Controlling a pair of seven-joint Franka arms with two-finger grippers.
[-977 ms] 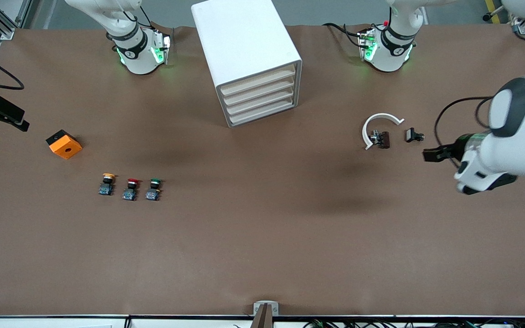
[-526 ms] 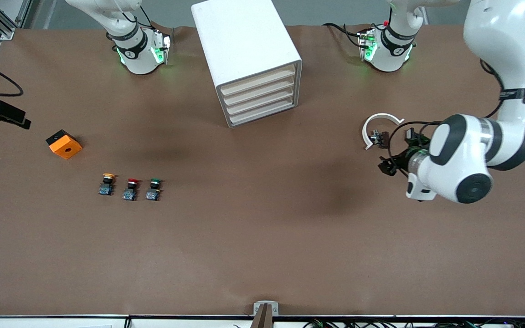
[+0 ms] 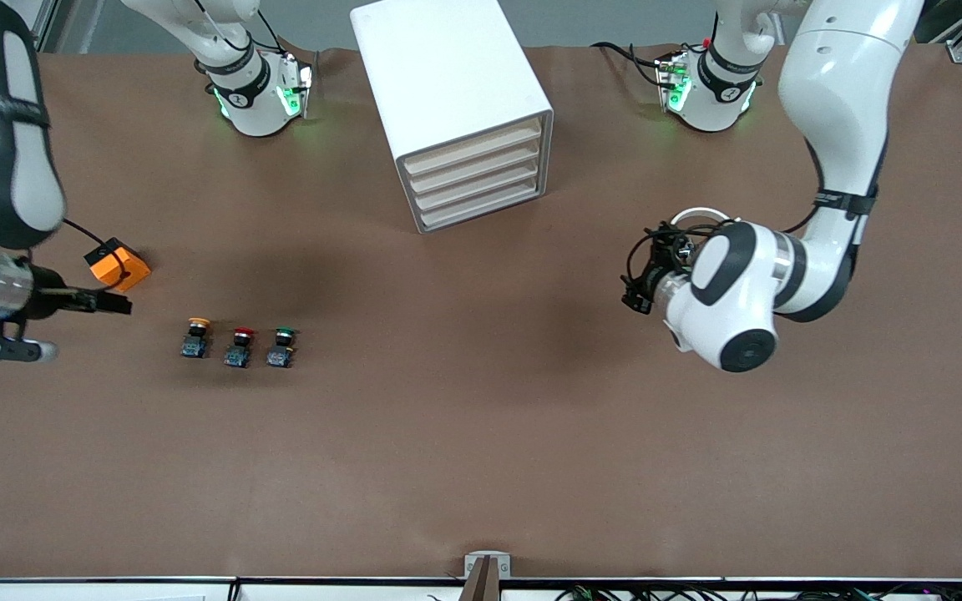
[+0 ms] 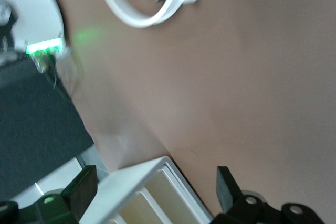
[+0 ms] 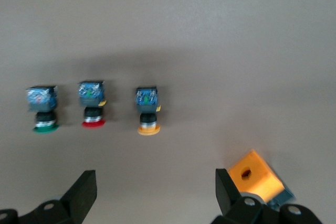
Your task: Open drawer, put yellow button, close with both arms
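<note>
Both arms swung inward; left hand (image 3: 636, 294), right hand (image 3: 118, 305) spread, empty. Yellow button (image 3: 194, 336) lying on its side.

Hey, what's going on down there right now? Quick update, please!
Both pincers open, empty: left pincer over the table beside the cabinet, right pincer near the orange block. Yellow button untouched; top drawer shut. Nothing in the way.

— What does everything stand on?
— A wide table (image 3: 481, 467) under a plain brown cover, with a few soft, blurred shadows on it.
— And around it?
— Grey floor (image 3: 598, 21) shows above the table's top edge in the front view, and an aluminium frame bar (image 3: 961, 46) stands at one corner. A small metal bracket (image 3: 487, 566) and tangled cables (image 3: 698, 594) sit along the edge nearest the camera.
</note>
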